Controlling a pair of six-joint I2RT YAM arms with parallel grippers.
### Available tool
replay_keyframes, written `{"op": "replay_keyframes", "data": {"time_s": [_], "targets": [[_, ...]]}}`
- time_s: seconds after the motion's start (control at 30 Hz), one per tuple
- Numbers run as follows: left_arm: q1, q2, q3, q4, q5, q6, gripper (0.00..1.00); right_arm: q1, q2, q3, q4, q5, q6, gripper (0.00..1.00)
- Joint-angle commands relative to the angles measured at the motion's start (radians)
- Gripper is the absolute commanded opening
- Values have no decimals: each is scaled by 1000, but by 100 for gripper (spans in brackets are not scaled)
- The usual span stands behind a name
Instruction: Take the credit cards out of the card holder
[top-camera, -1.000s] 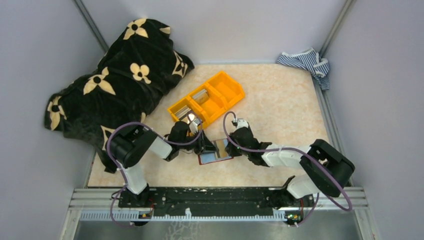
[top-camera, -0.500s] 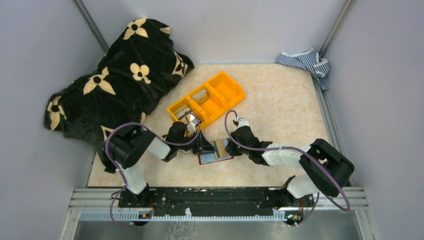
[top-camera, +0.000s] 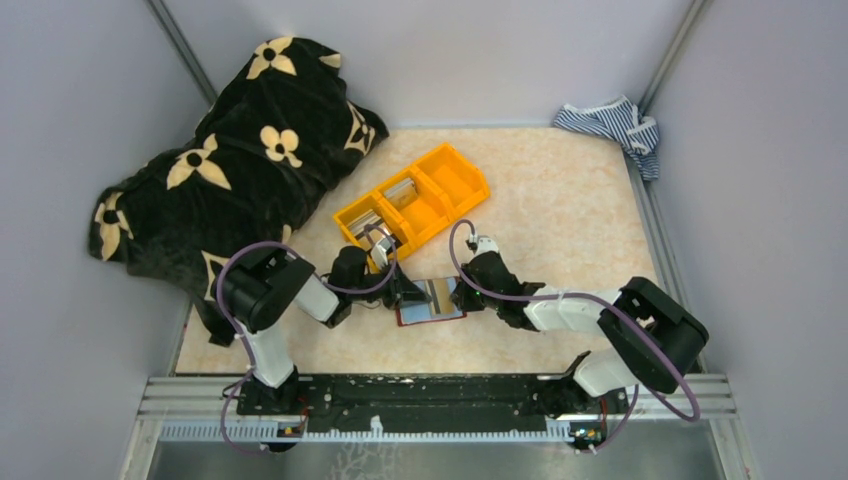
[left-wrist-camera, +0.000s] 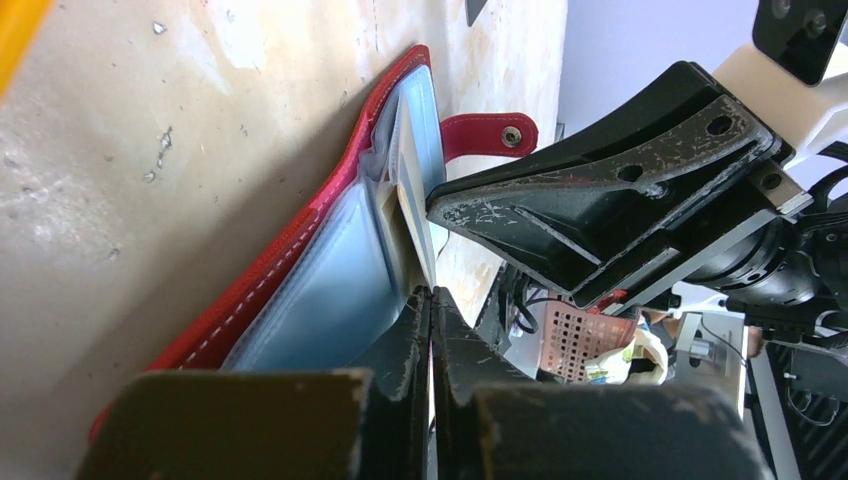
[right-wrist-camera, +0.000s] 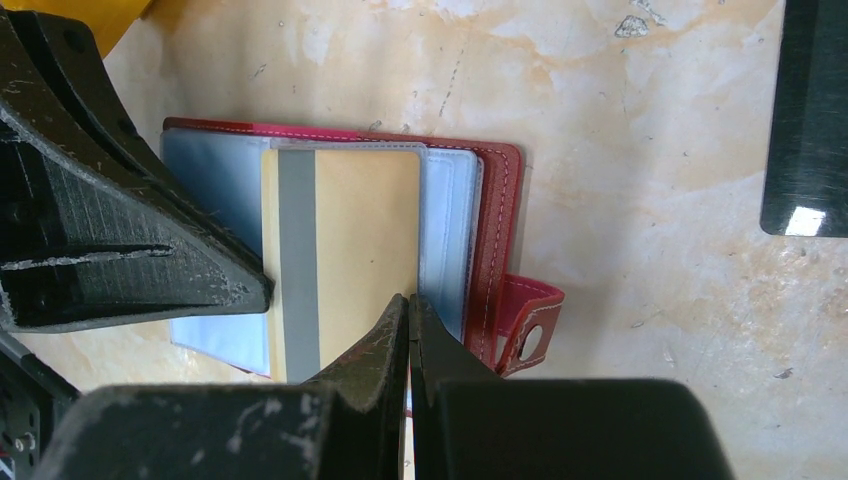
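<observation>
Fingers of the left arm (left-wrist-camera: 430, 312) are pressed together, tips down at the left side of the small dark red bifold card holder (right-wrist-camera: 495, 230). It lies open and flat on the pale marbled surface (top-camera: 560, 200) between the two arms, just in front of the orange three-compartment plastic bin (top-camera: 462, 178). I judge they are there to pinch a card's edge. Its open length runs left to right, with the closing tab (right-wrist-camera: 528, 330) at the end by the right arm. On the light blue pockets (right-wrist-camera: 445, 230) lies a pale beige credit card with a grey stripe (right-wrist-camera: 350, 240), its long axis parallel to the fold. Fingers of the right arm (right-wrist-camera: 408, 325) are also together, at that card's corner. Whether they nip its thin edge is unclear, since they hide it. Further right, a dark glossy flat card (right-wrist-camera: 812, 110) rests on the surface, apart from the holder.
</observation>
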Motion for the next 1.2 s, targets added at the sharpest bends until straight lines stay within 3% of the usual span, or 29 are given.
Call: {"op": "replay_keyframes", "data": {"time_s": [0.0,0.57,1.17], "targets": [[6,11,-7,71,10,-17,1,-16,48,-15,-100,46,-20,0],[9,-74,-22,-66,-4,52,0,-18,81,-16,-82,41,-12,0],[19,-120,-57,-94,-2,64,0,-39,124,-13,-67,15,-4,0]]}}
